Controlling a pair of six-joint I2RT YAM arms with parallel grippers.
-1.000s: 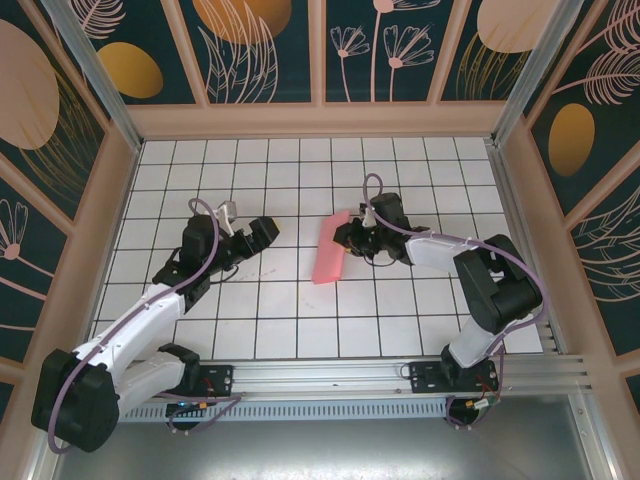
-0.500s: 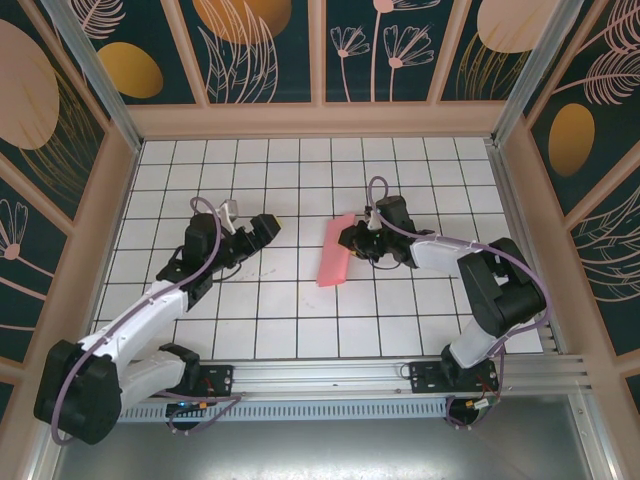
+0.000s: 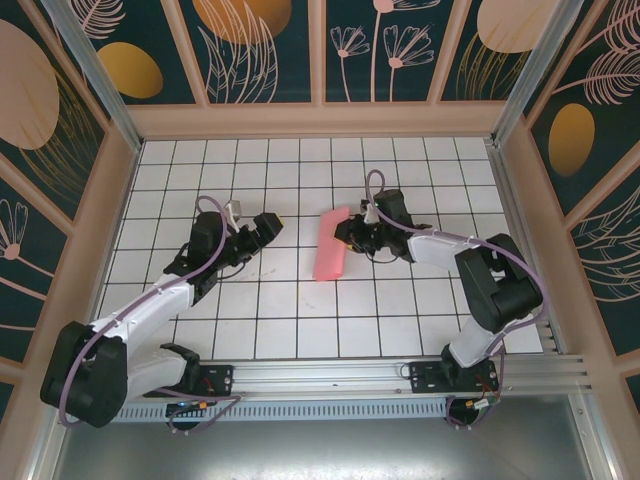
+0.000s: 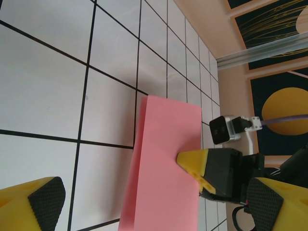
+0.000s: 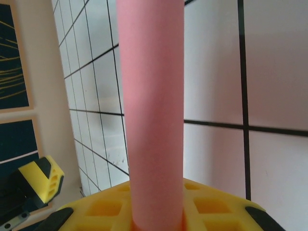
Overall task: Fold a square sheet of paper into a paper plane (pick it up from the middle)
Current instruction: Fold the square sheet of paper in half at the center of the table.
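white tabletop [image 3: 300, 320] ruled into black-lined squares, boxed in by peach-framed dark teal wall panels [image 3: 260, 50] printed with pale pink leaves and gold discs. the pink sheet of paper [image 3: 330, 248] is folded into a long narrow band and lies near the middle of the grid. the right gripper [image 3: 350, 232] is closed on it, pinching 1 long edge near the middle of the band's length. from there the paper runs back toward the arm bases, just to the left of that hand.

from the right wrist the paper [image 5: 154, 96] comes out from between the 2 yellow fingers [image 5: 159, 211] and stretches straight ahead above the tiles.

the left gripper [image 3: 268, 228] sits to the left of the paper, apart from it, jaws spread wide and holding nothing, pointed at the band. in its own wrist view the 2 yellow fingertips [image 4: 33, 202] frame the paper [image 4: 163, 163], and a yellow finger of the right hand [image 4: 195, 163] rests on the sheet's right edge.
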